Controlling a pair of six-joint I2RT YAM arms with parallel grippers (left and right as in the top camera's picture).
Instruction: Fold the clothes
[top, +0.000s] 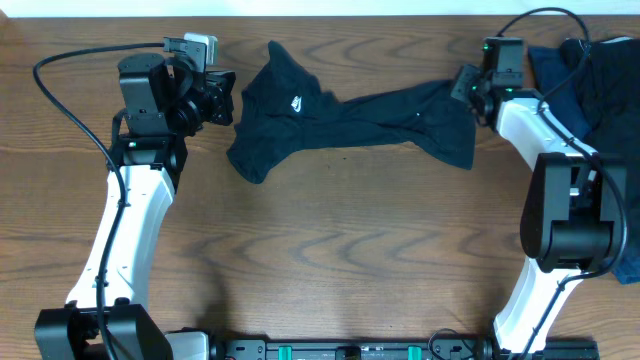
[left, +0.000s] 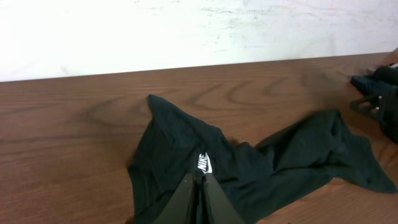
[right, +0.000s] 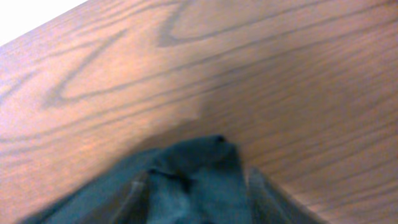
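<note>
A very dark navy T-shirt (top: 350, 110) lies stretched lengthwise across the far half of the table, its small white logo (top: 297, 102) facing up. My left gripper (top: 230, 102) is at the shirt's left edge, shut, empty and raised above the fabric. In the left wrist view the left gripper (left: 199, 179) points at the logo (left: 204, 163), with the shirt (left: 280, 168) spread around it. My right gripper (top: 462, 88) is at the shirt's right end. In the blurred right wrist view the right gripper (right: 199, 199) is open, and a loose hump of the shirt (right: 193, 174) lies between its spread fingers.
More clothes (top: 595, 70), dark navy and black, are piled at the table's back right corner, behind the right arm. The wooden table (top: 330, 250) runs bare toward the front edge. A white wall stands behind the table's far edge.
</note>
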